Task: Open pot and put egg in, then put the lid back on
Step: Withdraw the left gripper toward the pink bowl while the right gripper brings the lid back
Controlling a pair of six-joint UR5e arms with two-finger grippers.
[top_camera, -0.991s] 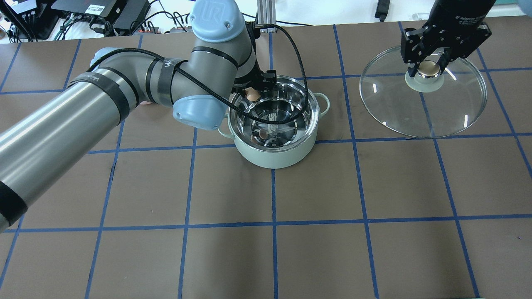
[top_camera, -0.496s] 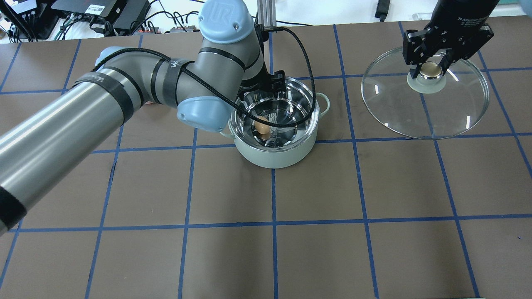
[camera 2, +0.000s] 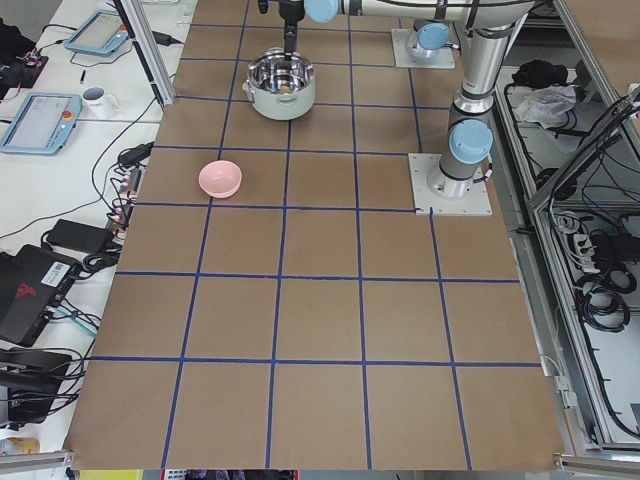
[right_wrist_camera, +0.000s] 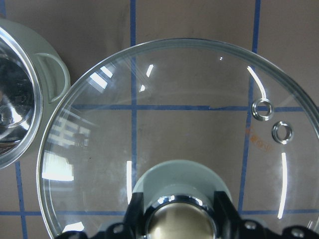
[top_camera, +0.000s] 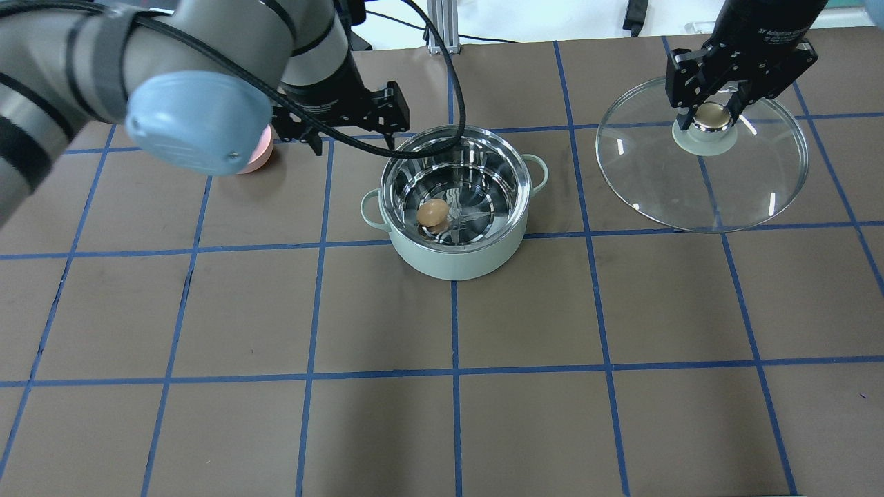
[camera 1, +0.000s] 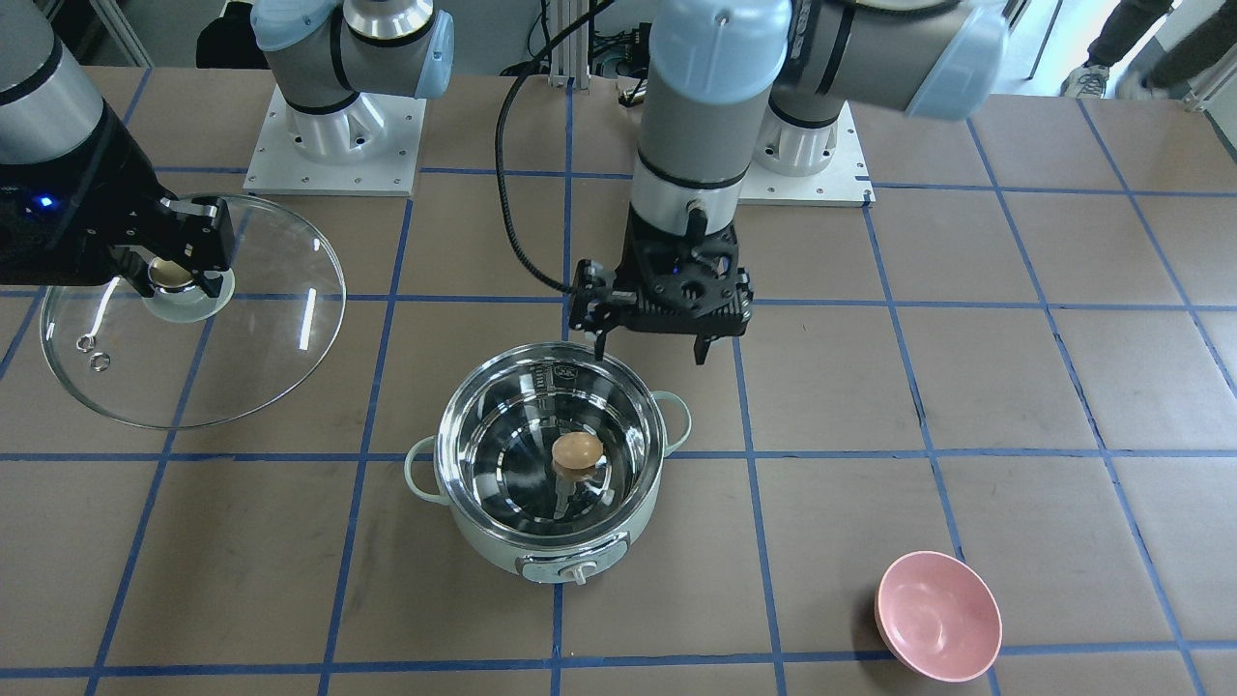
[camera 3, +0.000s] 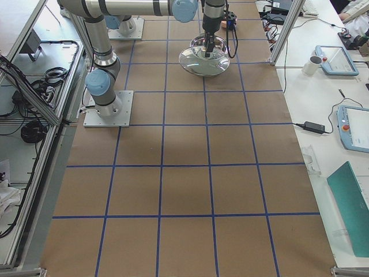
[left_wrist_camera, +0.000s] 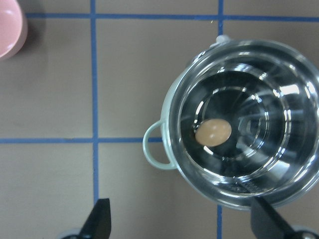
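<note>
Pot uncovered; egg lying inside on steel bottom. Left gripper spread wide, holding nothing, hanging near pot's rim on robot's side. Right gripper clamped round knob of lid, lid well apart from pot. Pink bowl well apart from pot.

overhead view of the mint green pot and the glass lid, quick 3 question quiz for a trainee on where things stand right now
1. True or false: the small brown oval egg lies inside the round pale mint-green pot.
2. Fill in: the left gripper, beside the pot, has its jaws ____ and holds nothing.
3. Pick one: the round clear glass lid is
A) seated on the pot
B) gripped at its ball knob by the right gripper, off to the side of the pot
C) held by the left gripper

Key: 1 true; 2 open; 3 B
</note>
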